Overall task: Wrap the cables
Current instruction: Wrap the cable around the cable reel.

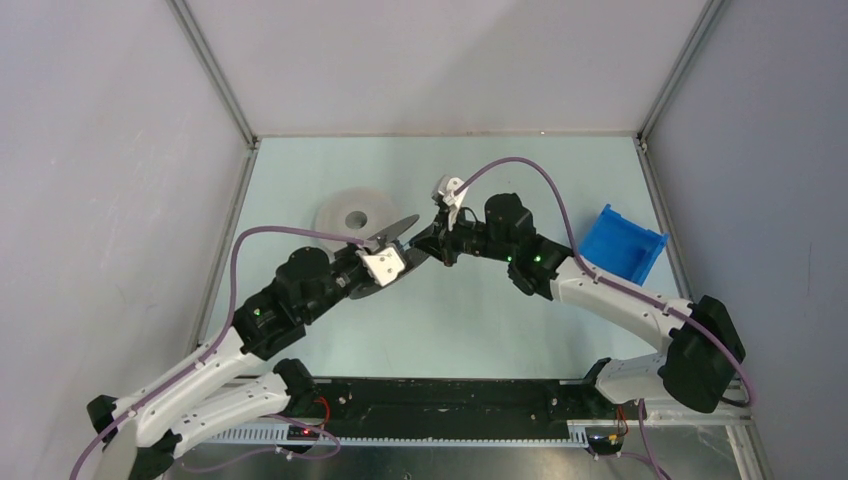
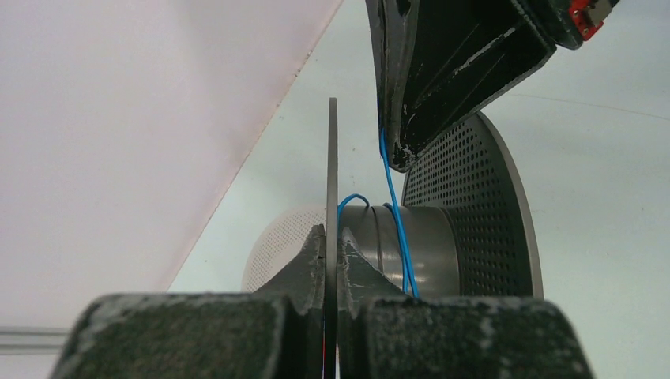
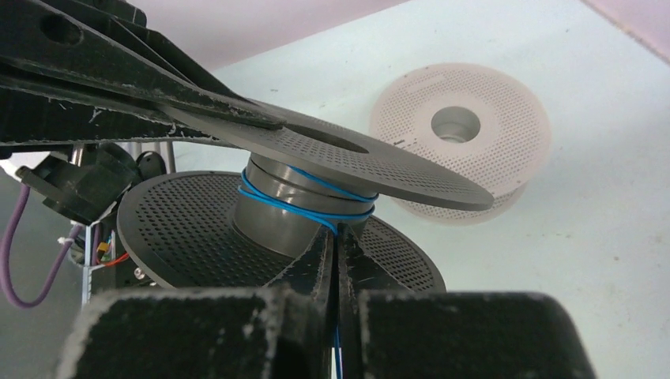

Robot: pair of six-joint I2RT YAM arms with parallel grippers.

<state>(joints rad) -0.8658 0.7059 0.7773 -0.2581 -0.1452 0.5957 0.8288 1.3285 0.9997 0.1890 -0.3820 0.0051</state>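
your left gripper (image 2: 332, 241) is pressed together on the thin edge of one flange of the dark grey spool (image 3: 197, 221), which sits tilted in the top view. your right gripper (image 3: 336, 237) is pinched on the blue cable (image 3: 341, 217). the cable lies in a few turns on the hub between the flanges and runs straight into the pads at 6 o'clock in the right wrist view. risks as i read them: the flange hold is a narrow edge pinch, so cable tension from the right arm could pivot or slip the spool. the turns look slack and crossed, so an off-axis pull could ride them over a flange. the right fingers sit close to the left ones, so a tight orbit may collide. white spool (image 3: 490, 118) sits at 10 o'clock of the dark one in the top view, but too far below it to clip. can't spot the reddish cable.
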